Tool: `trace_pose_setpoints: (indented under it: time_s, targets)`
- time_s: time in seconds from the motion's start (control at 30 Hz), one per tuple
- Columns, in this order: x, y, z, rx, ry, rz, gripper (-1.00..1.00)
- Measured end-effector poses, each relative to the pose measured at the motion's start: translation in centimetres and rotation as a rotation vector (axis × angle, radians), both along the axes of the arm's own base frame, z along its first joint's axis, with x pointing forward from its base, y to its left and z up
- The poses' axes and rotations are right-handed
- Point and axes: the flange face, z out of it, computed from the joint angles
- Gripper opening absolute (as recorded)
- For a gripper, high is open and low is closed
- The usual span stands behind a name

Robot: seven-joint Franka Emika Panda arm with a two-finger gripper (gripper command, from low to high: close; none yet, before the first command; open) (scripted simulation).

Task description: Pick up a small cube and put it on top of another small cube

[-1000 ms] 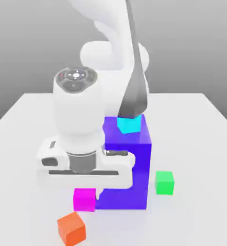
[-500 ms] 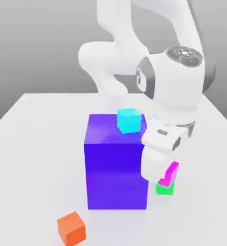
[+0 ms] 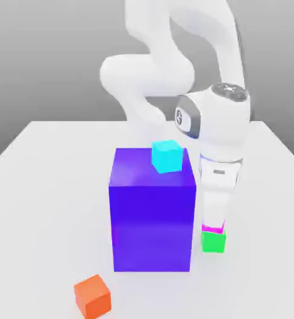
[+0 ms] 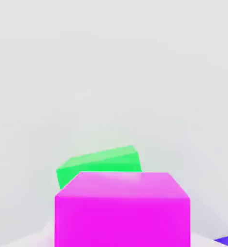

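on the white table (image 3: 43, 156), toward the exterior view's right, i see my gripper (image 3: 213, 225) pointing straight down, just beside the big purple-blue block (image 3: 152, 215). right under the gripper sits the small pink cube (image 3: 213, 230); i see just a thin strip of it there. it rests on top of the small green cube (image 3: 213, 242), which sits on the table close to the big block's right side. i cannot tell if the gripper is clamped on the pink cube or has let go. from the hand view, the pink cube (image 4: 122, 210) is very near and the green cube (image 4: 99, 164) peeks out behind it. a small cyan cube (image 3: 167, 156) sits on top of the big block. a small orange cube (image 3: 92, 296) sits alone on the table, well apart from the others.
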Motion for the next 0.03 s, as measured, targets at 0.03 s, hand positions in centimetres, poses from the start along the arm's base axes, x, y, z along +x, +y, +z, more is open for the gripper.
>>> trace_pose_setpoints:
  time_s: [0.03]
  targets:
    - [-0.02, 0.03, 0.0, 0.0, 0.0, 0.001, 1.0]
